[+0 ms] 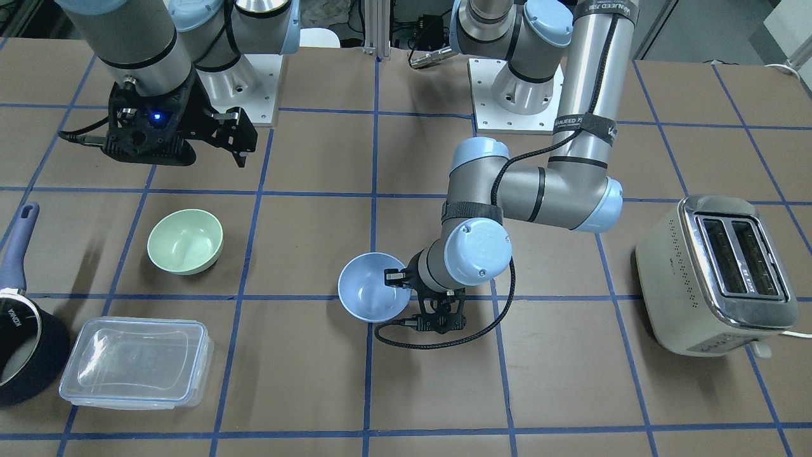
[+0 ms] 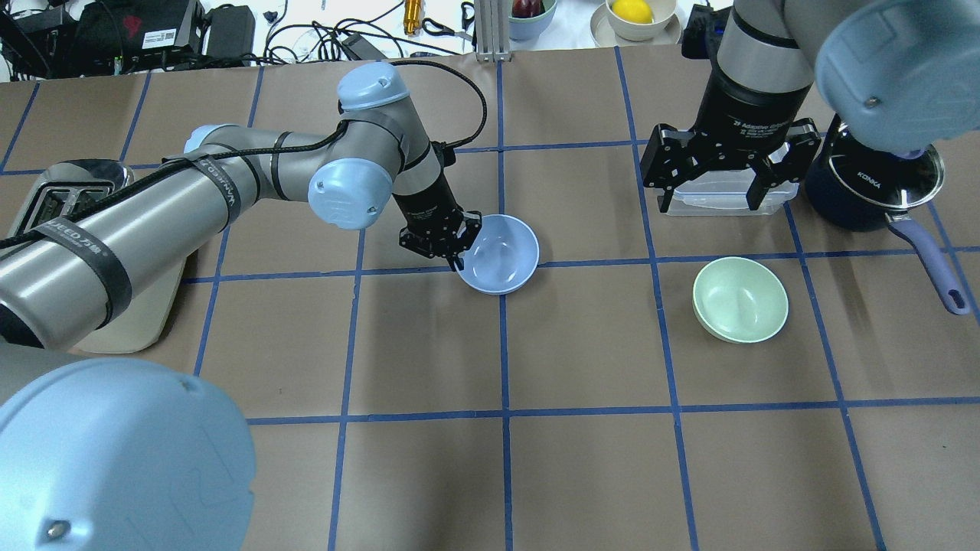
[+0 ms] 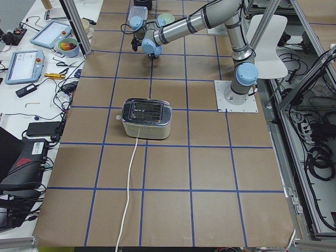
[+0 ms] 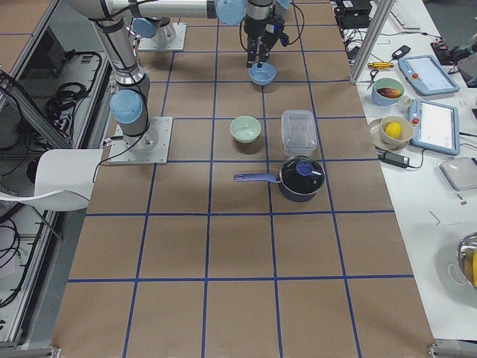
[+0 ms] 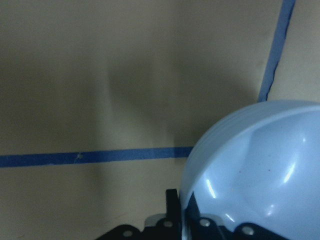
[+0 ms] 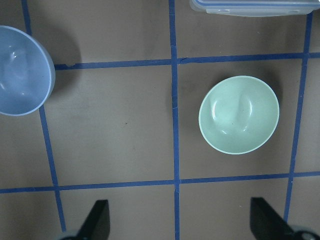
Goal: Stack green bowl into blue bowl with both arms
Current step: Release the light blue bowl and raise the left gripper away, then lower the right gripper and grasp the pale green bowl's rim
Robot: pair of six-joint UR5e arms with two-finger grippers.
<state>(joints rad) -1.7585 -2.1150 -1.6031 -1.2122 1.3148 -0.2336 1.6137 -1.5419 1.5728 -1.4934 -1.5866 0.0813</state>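
The blue bowl (image 1: pixel 366 293) sits near the table's middle, also seen in the overhead view (image 2: pixel 501 252). My left gripper (image 1: pixel 397 279) is shut on the blue bowl's rim; the left wrist view shows the rim (image 5: pixel 260 170) between the fingers. I cannot tell whether the bowl rests on the table or is just off it. The green bowl (image 1: pixel 185 241) stands upright and alone on the table, about one grid square from the blue bowl (image 2: pixel 740 298). My right gripper (image 2: pixel 716 187) is open and empty, high above the table, with the green bowl (image 6: pixel 239 114) below it.
A clear lidded plastic container (image 1: pixel 136 368) and a navy saucepan (image 1: pixel 25 343) stand beyond the green bowl on the right arm's side. A toaster (image 1: pixel 717 273) stands on the left arm's side.
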